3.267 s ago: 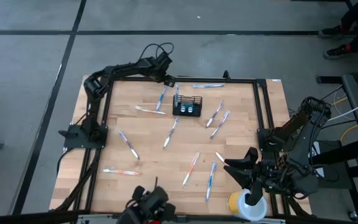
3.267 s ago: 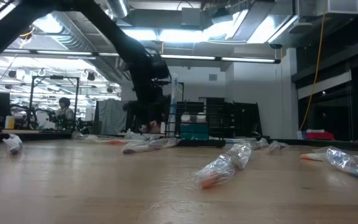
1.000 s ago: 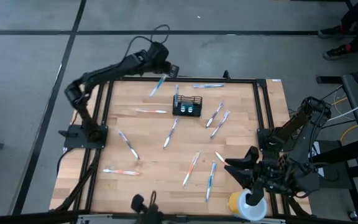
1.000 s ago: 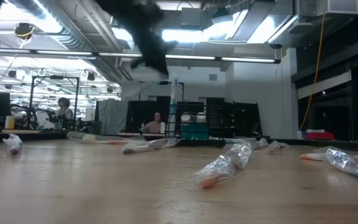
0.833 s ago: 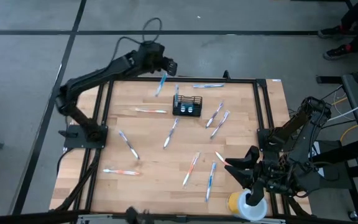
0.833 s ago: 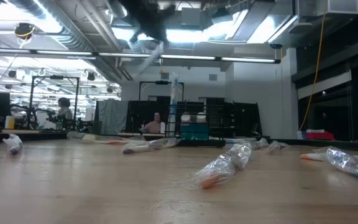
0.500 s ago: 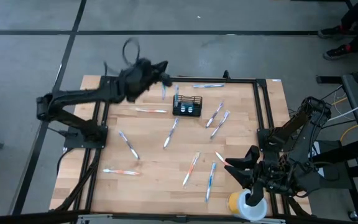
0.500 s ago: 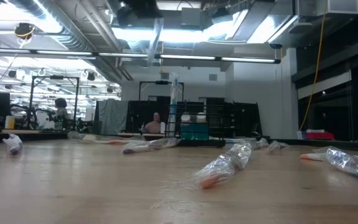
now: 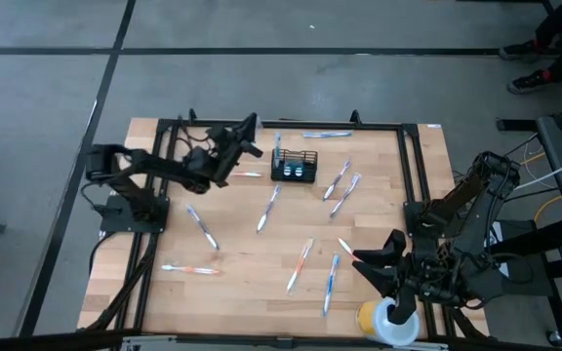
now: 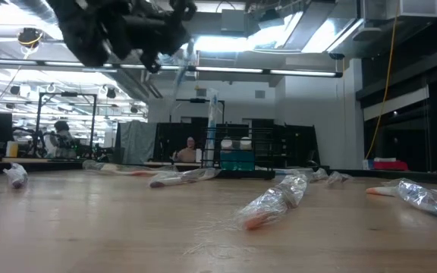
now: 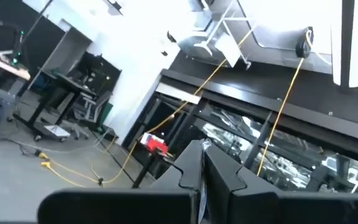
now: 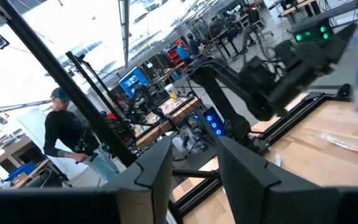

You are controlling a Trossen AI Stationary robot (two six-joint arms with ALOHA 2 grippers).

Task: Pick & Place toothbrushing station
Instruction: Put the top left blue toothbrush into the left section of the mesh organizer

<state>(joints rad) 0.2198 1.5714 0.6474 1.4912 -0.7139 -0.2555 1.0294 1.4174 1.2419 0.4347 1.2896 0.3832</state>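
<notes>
The left end effector [image 9: 249, 130], clamped on a toothbrush [image 10: 182, 64], hangs high beside the holder [image 9: 294, 167], seemingly to drop it in upright. The right end effector [image 12: 191, 163], fingers apart, waits at the worktop's [image 9: 242, 244] corner.

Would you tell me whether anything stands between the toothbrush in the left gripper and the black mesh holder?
Nothing visible blocks it. The left gripper holds the toothbrush in the air, beside the holder. One brush already stands in the holder's near end, so aim past it. The right gripper waits by the yellow cup.
</notes>
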